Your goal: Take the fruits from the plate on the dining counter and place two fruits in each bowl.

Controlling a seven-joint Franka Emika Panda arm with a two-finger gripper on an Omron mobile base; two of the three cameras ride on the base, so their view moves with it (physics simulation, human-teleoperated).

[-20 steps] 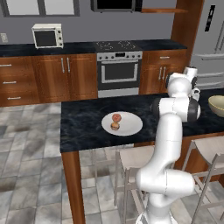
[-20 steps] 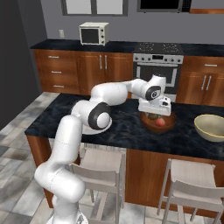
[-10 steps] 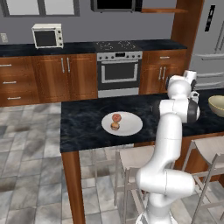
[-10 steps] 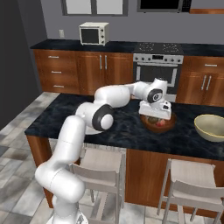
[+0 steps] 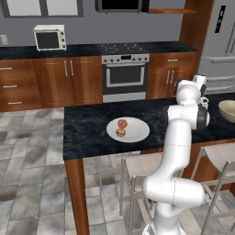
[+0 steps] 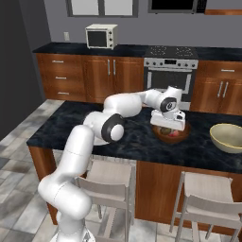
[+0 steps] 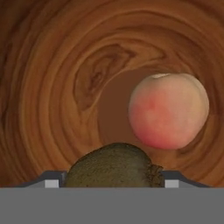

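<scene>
Hand view: gripper (image 7: pixel 112 183) low inside wooden bowl (image 7: pixel 52 87), brown fruit (image 7: pixel 111 168) between fingertips, grip or release unclear; pink fruit (image 7: pixel 168 111) beside. Release gently, lift straight, avoid nudging either fruit.

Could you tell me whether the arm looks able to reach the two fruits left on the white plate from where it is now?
Probably yes: the fruits lie uncovered on the plate, nothing standing between.
</scene>
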